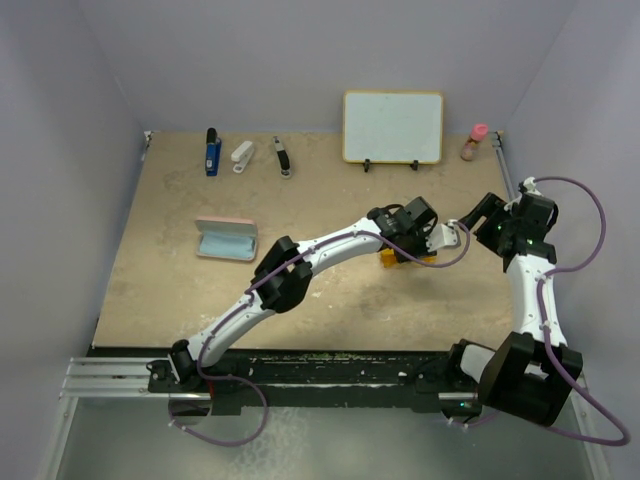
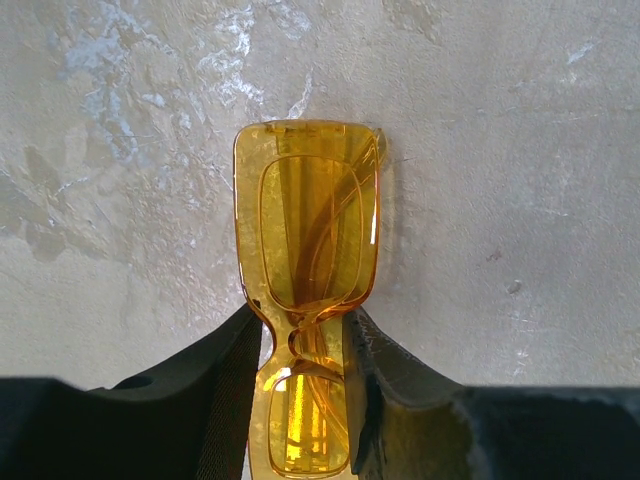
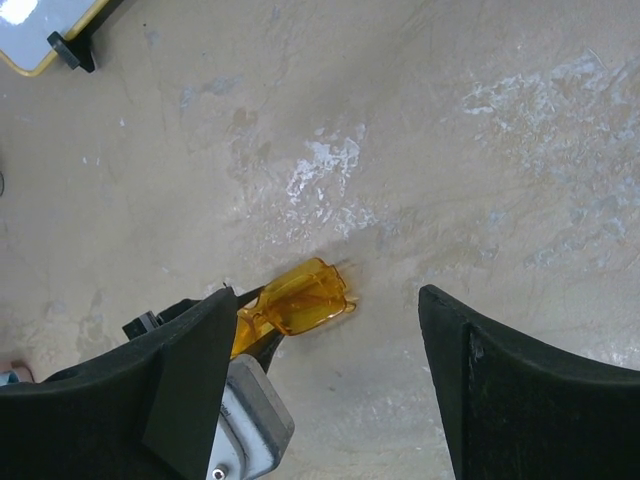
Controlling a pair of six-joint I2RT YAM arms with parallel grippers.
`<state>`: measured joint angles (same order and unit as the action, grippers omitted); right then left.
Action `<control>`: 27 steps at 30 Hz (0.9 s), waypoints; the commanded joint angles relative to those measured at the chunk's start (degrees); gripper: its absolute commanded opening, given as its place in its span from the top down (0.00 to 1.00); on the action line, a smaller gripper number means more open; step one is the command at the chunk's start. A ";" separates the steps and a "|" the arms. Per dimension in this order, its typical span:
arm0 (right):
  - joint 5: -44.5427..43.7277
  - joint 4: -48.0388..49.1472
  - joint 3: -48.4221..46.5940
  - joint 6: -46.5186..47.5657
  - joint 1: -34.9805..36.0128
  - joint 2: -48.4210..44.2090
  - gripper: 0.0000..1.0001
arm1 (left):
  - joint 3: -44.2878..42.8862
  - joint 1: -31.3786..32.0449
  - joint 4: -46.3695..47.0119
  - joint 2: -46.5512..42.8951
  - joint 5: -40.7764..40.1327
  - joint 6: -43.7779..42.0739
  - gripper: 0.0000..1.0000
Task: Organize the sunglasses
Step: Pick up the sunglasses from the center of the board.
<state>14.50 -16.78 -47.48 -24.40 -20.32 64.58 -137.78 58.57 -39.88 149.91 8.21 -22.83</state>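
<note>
The sunglasses (image 2: 308,230) are orange-amber, with the arms folded. My left gripper (image 2: 305,340) is shut on them at the bridge, one lens sticking out past the fingertips and the other between the fingers. In the top view they show as an orange patch (image 1: 391,260) under the left gripper (image 1: 405,248), right of the table's middle. In the right wrist view the free lens (image 3: 305,298) lies low against the table. My right gripper (image 3: 330,310) is open and empty, just right of the left one, also seen from above (image 1: 468,226).
An open pink case (image 1: 225,221) with a light blue cloth (image 1: 227,243) inside lies at the left. Along the back edge are a blue stapler (image 1: 212,152), a white object (image 1: 243,156), a black tool (image 1: 284,157), a whiteboard (image 1: 393,127) and a pink-capped bottle (image 1: 475,142).
</note>
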 commanded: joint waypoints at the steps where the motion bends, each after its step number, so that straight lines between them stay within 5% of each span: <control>1: 1.58 1.66 0.20 0.93 -0.38 -0.65 0.23 | 0.69 0.14 2.02 -2.05 -0.45 1.51 0.70; 10: 1.85 1.42 0.31 0.94 -0.31 -1.21 0.24 | -0.27 0.15 -4.08 -7.06 -3.99 3.78 0.85; 15: 2.02 1.48 0.37 0.85 -0.33 -1.37 0.25 | 8.10 -0.40 -4.87 -16.02 -5.96 3.72 0.96; 27: 3.02 1.49 1.23 1.08 -0.31 -1.82 0.25 | 22.38 -4.44 -19.59 -33.26 -7.68 -4.19 0.96</control>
<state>16.08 -16.40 -46.26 -24.38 -20.32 64.29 -119.33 56.47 -51.20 122.28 1.50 -22.37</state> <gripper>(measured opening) 0.756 0.343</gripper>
